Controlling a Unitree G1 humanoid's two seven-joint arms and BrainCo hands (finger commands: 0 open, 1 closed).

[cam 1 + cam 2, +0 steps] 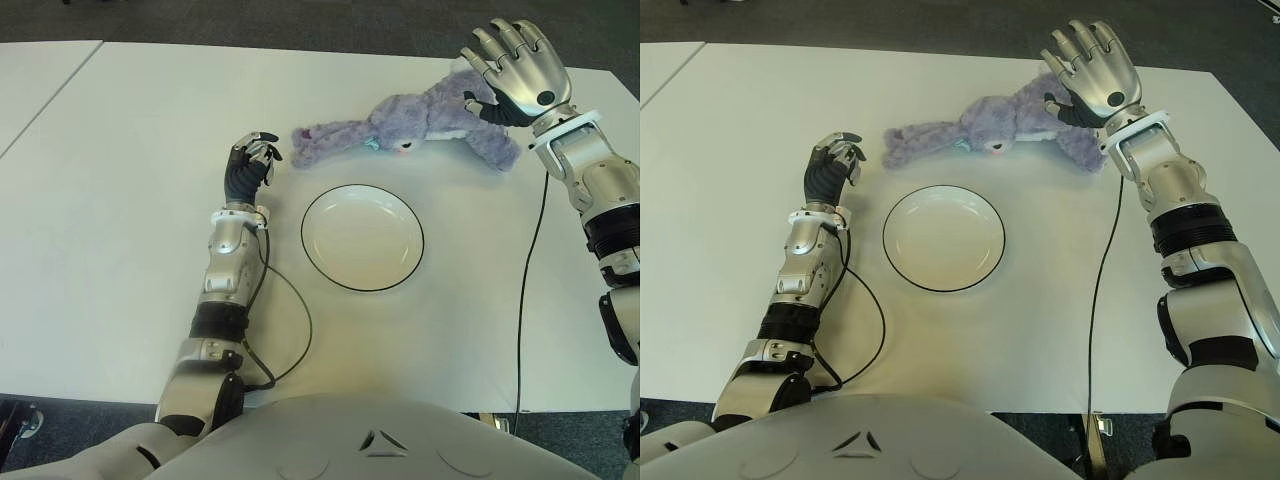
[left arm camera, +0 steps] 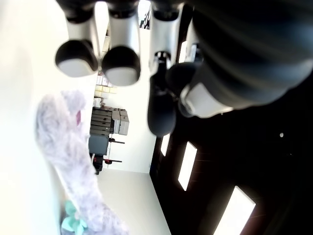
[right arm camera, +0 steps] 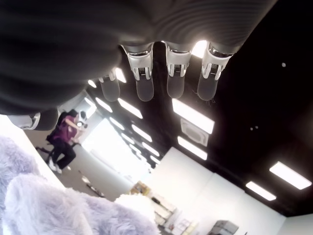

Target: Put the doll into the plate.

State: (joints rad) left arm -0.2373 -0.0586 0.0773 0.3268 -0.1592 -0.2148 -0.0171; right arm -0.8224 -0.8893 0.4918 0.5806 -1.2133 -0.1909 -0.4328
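Observation:
A purple plush doll (image 1: 400, 125) lies stretched out on the white table (image 1: 120, 200), just beyond the white plate (image 1: 362, 240) with its dark rim. My right hand (image 1: 490, 70) hovers over the doll's right end, fingers spread and holding nothing. The right wrist view shows its straight fingers (image 3: 144, 83) above the doll's fur (image 3: 44, 205). My left hand (image 1: 262, 148) shows left of the doll's thin left end, a small gap apart, with fingers curled on nothing. The left wrist view has the doll (image 2: 63, 147) beyond the curled fingertips (image 2: 120, 66). The plate holds nothing.
A black cable (image 1: 295, 310) loops from my left arm over the table near the plate. Another cable (image 1: 525, 280) runs down the table's right side. A second table (image 1: 40, 70) stands at the far left. Dark floor lies beyond the far edge.

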